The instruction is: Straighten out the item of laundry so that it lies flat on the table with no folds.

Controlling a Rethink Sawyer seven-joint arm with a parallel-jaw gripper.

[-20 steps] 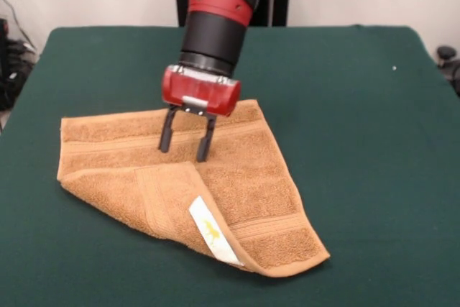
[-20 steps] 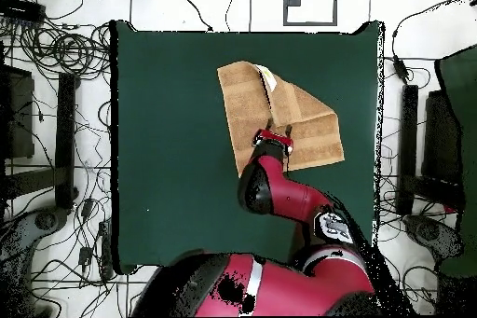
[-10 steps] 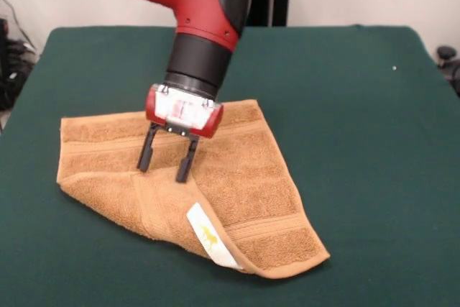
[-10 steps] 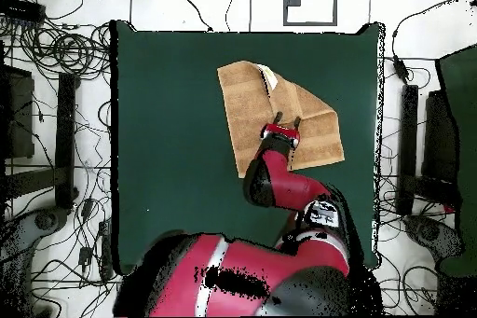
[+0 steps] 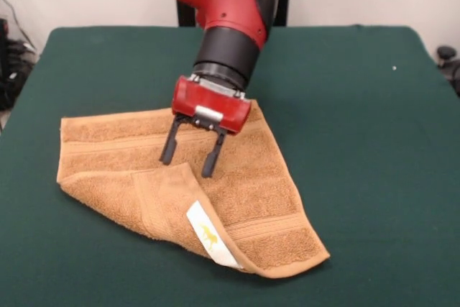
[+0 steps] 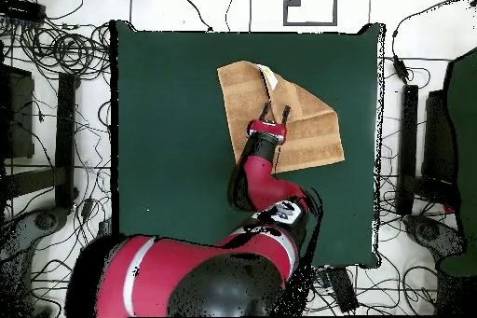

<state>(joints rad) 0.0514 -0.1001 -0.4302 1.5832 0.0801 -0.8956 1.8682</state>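
One fold: a corner of the towel (image 5: 215,177) lies turned over onto the cloth, white tag (image 5: 208,235) up.
Towel place: on the table (image 5: 359,106), left of centre in the front view.
Gripper (image 5: 190,159): fingers spread apart, holding nothing, tips at or just above the towel beside the flap's edge.

The orange-tan towel (image 6: 279,114) is lying on the far right part of the dark green table (image 6: 168,146), with one corner folded over along its far edge, where a small white tag (image 6: 270,76) is showing. The red arm (image 6: 256,179) is reaching up from the near edge, and its gripper (image 6: 276,111) is sitting over the towel's middle, its two dark fingers apparently parted. Cables (image 6: 56,48) are trailing across the floor left of the table.
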